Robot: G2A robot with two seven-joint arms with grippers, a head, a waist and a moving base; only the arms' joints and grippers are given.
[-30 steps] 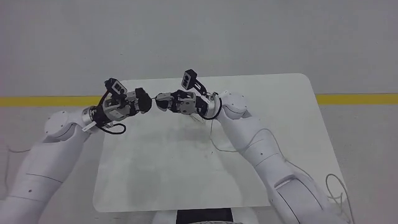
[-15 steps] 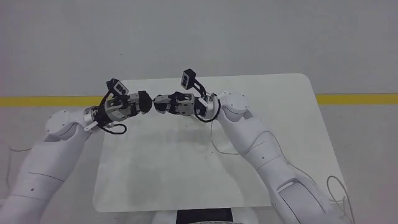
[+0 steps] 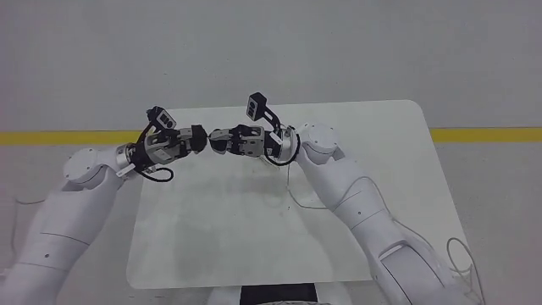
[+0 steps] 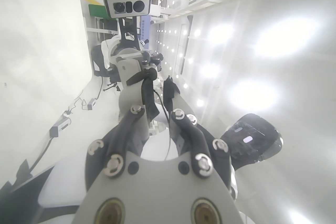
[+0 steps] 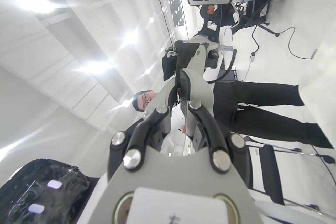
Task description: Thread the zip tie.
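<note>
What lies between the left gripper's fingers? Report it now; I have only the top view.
Observer: The left wrist view shows a thin black strand, apparently the zip tie, running between the pads of the left gripper.
Operator: State whether they clamp it.
Observer: They do not look clamped. The gap between the pads is wider than the strand.
</note>
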